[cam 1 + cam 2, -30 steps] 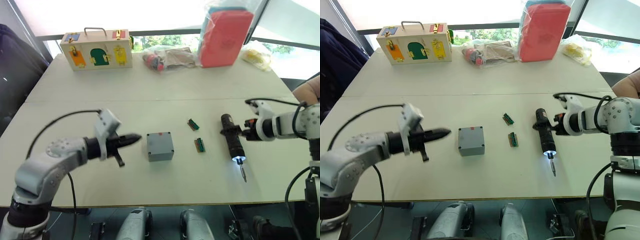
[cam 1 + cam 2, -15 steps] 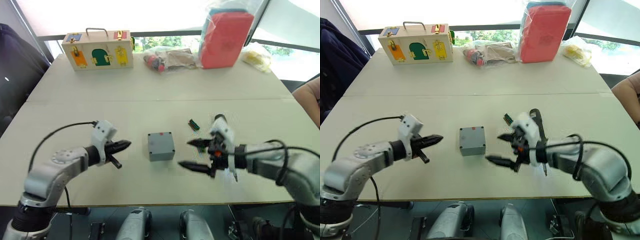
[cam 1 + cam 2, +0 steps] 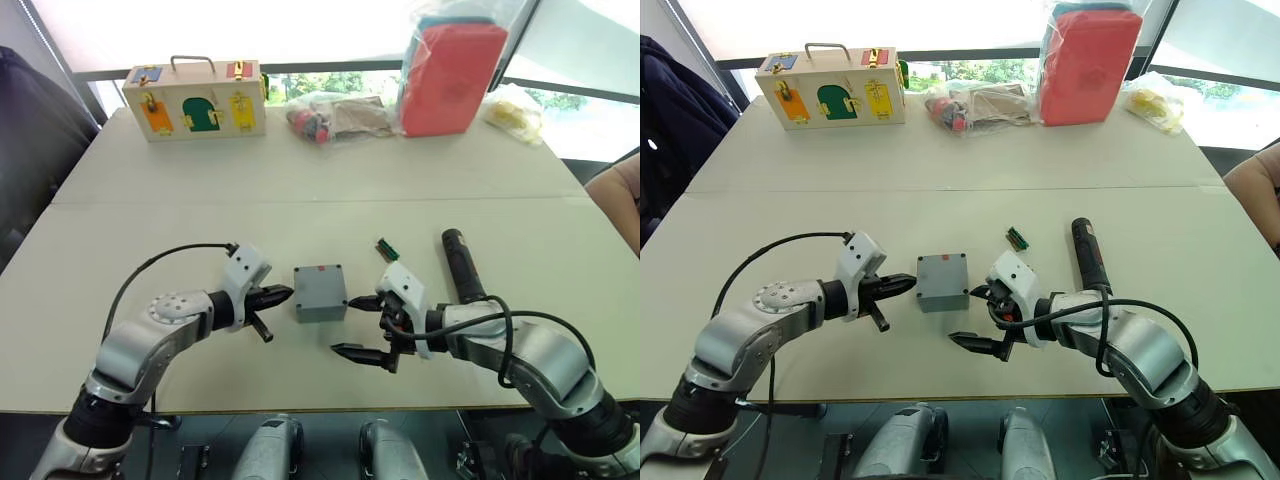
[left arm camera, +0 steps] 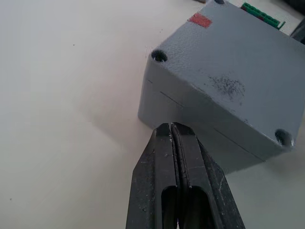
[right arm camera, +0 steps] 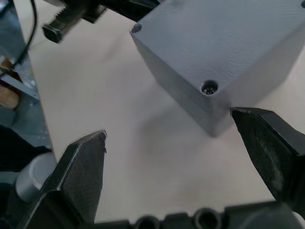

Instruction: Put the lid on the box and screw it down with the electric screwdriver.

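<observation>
Lid (image 4: 224,71) sits on box (image 3: 321,293), seam visible; screws in corner holes. Left gripper (image 3: 278,295) pinched closed beside box; right gripper (image 3: 357,326) spread wide, empty. Electric screwdriver (image 3: 462,266) lies on table (image 3: 300,190), so tightening looks finished.

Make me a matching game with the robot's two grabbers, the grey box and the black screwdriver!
Things:
1. left gripper
2. right gripper
3. box
4. electric screwdriver

States:
A. lying flat on the table, nobody holding it
B. fingers spread wide open
C. grey, with a small red mark on top
D. fingers pressed together, tip close to the box

Pairs: 1-D, 2-B, 3-C, 4-A
</observation>
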Tool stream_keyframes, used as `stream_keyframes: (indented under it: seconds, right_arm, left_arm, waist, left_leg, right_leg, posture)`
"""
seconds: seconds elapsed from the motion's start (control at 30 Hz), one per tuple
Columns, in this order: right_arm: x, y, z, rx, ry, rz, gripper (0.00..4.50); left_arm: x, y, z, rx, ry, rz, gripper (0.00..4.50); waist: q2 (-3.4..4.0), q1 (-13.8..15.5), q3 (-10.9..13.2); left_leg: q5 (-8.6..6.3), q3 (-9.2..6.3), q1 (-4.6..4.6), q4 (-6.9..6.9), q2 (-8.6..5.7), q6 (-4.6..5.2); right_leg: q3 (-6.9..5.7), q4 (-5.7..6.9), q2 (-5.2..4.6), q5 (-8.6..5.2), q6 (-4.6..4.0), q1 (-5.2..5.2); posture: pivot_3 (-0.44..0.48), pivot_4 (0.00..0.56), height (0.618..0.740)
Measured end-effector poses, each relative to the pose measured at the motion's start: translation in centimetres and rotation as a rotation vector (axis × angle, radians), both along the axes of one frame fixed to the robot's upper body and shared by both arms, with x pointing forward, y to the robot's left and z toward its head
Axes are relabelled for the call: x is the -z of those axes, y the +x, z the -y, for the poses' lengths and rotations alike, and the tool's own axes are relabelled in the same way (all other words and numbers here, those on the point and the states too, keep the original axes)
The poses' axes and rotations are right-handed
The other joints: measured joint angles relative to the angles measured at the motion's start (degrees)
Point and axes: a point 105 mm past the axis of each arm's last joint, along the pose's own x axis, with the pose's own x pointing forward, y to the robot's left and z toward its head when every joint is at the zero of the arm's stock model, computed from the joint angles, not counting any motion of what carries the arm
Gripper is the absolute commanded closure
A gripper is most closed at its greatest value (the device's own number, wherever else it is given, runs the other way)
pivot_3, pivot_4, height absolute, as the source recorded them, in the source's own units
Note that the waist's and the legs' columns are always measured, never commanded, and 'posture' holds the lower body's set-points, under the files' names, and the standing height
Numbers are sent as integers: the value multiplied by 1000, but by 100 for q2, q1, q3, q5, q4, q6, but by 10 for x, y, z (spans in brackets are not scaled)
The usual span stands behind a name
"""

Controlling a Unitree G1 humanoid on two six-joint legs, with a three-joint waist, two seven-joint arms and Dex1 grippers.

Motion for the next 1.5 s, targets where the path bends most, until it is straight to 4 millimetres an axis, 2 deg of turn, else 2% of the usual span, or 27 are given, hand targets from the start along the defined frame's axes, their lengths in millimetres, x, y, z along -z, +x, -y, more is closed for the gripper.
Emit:
stream_keyframes:
  seconds: [0.2, 0.33, 0.4, 0.47, 0.57, 0.7, 0.8, 0.93, 1.13, 1.3, 1.5]
  right_arm:
    - [-9, -17, -17, -44, 83, -44, 34]
    - [-19, -15, -7, -7, 90, -24, 34]
    - [-23, -7, 6, 33, 51, 8, 34]
    - [-26, 7, 18, 66, 15, 54, 34]
    - [-26, 26, 26, 80, -23, 108, 34]
    - [-9, 43, 25, 17, -90, 143, 34]
    - [0, 48, 20, -41, -104, 150, 34]
    - [4, 40, 8, -125, -77, 130, 34]
    - [6, 25, 2, -144, -46, 103, 34]
    - [10, 15, 1, -125, -32, 77, 34]
    - [8, 15, -1, -90, -13, 78, 34]
  left_arm:
    - [-5, 18, 4, 5, -12, 34, 4500]
    - [2, 25, -9, -29, 40, 40, 4500]
    - [4, 24, -20, -47, 61, 34, 4500]
    - [8, 17, -28, -55, 81, 19, 4500]
    - [12, 0, -25, -8, 68, -22, 4500]
    - [16, -24, -15, 62, 55, -75, 4500]
    - [22, -32, -5, 95, 45, -106, 4500]
    - [18, -27, 3, 83, 21, -82, 4500]
    - [19, -9, -4, 10, 34, -57, 4500]
    - [17, -6, -3, 11, 27, -43, 4500]
    - [17, -4, -3, 12, 23, -40, 4500]
  waist:
    - [0, -8, 0]
    - [0, -8, 0]
    - [0, -12, 0]
    - [0, -18, 0]
    - [0, -24, 0]
    - [0, -14, 0]
    - [0, -5, 0]
    - [0, -10, 0]
    - [0, -8, -1]
    - [0, -10, -1]
    - [0, -8, -1]
  left_leg:
    - [9, 0, 0, 0, -1, -14]
    - [5, 1, 0, 2, -1, -7]
    - [-2, 1, 0, 2, -1, 4]
    - [-2, 2, 1, 2, -1, 4]
    - [3, 3, 1, 2, -1, -4]
    - [10, 4, 1, 3, -1, -16]
    - [12, 4, 1, 6, -2, -18]
    - [13, 4, 1, 8, -2, -20]
    - [14, 4, 2, 8, -2, -21]
    - [15, 3, 2, 8, -2, -24]
    - [15, 3, 2, 8, -3, -24]
  right_leg:
    - [-3, 6, 3, 0, 1, -2]
    - [-4, 9, 3, 0, 1, -3]
    - [-4, 10, 3, 0, 1, -4]
    - [-4, 10, 3, 0, 1, -4]
    - [-3, 11, 4, 0, 1, -5]
    - [-3, 13, 3, 0, 1, -3]
    - [-4, 14, 4, 0, 1, -1]
    - [-3, 17, 4, 0, 1, -2]
    - [-3, 18, 5, 0, 1, -2]
    - [-2, 19, 4, 0, 1, -3]
    - [-2, 20, 4, 0, 1, -3]
  posture:
    - [0, 150, 740]
    - [0, 150, 740]
    - [0, 150, 740]
    - [0, 150, 740]
    - [0, 150, 740]
    - [0, 150, 740]
    - [0, 150, 740]
    - [0, 150, 740]
    - [0, 150, 740]
    - [0, 150, 740]
    - [0, 150, 740]
